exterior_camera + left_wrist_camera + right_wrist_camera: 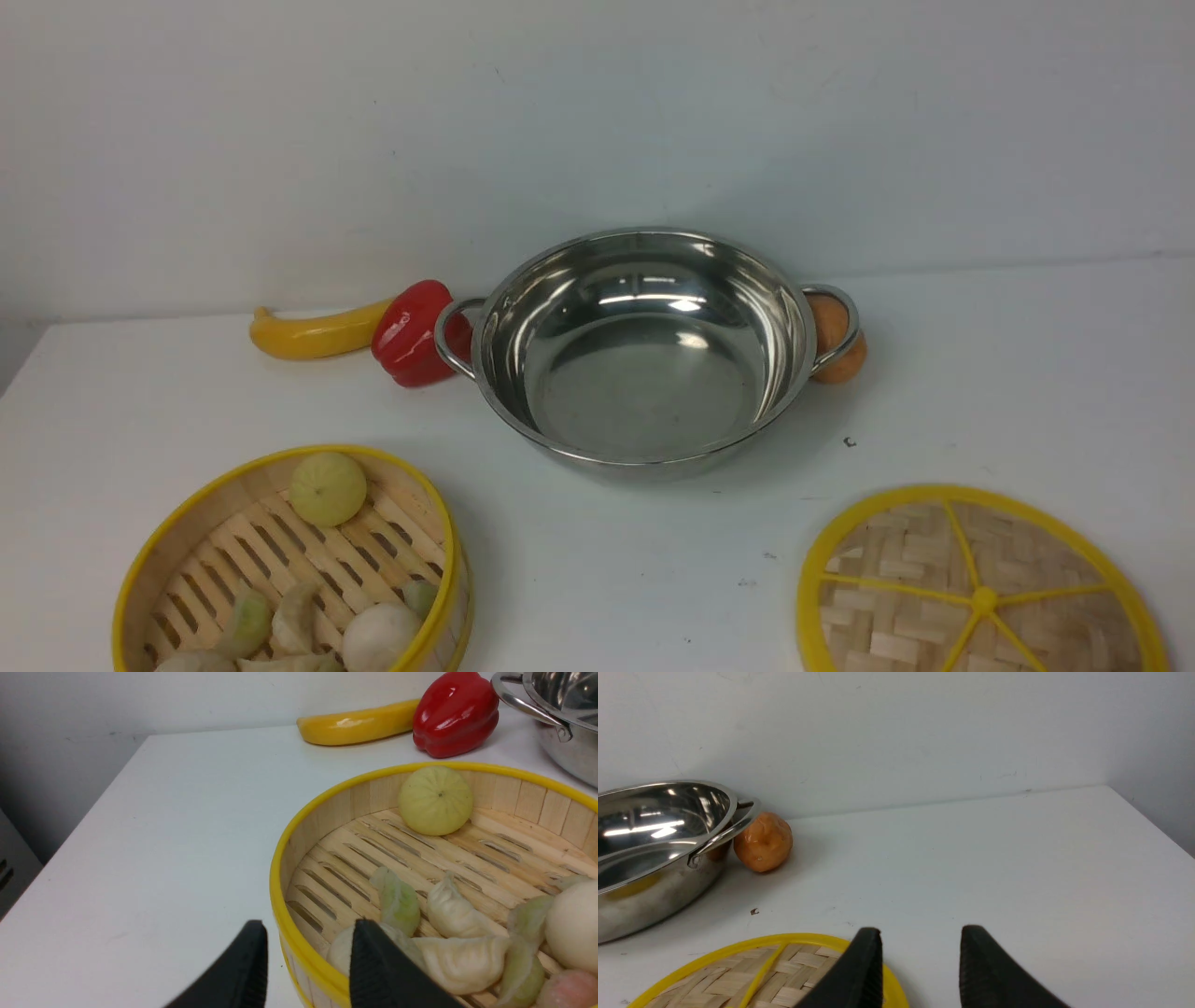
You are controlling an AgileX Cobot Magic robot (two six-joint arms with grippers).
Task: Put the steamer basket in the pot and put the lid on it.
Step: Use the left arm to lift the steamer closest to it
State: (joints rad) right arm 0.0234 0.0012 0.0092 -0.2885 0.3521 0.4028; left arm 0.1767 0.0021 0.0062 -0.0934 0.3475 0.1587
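Note:
The shiny steel pot [644, 373] stands empty at the middle of the white table. At the front left sits the bamboo steamer basket [280, 541], holding dumplings and buns. The flat woven lid [980, 597] lies at the front right. Neither gripper shows in the front view. In the left wrist view my left gripper [310, 926] is open and is held level in the air short of the steamer basket [490, 854], with neither finger in it. In the right wrist view my right gripper [920, 931] is open and held level in the air, well above the table and short of the lid [752, 975].
A red pepper [415, 334] and a long yellow vegetable [313, 334] lie by the pot's left handle. An orange round fruit [836, 345] rests against its right handle. A white wall stands close behind. The table's left edge [88, 812] and right edge [1153, 821] are near.

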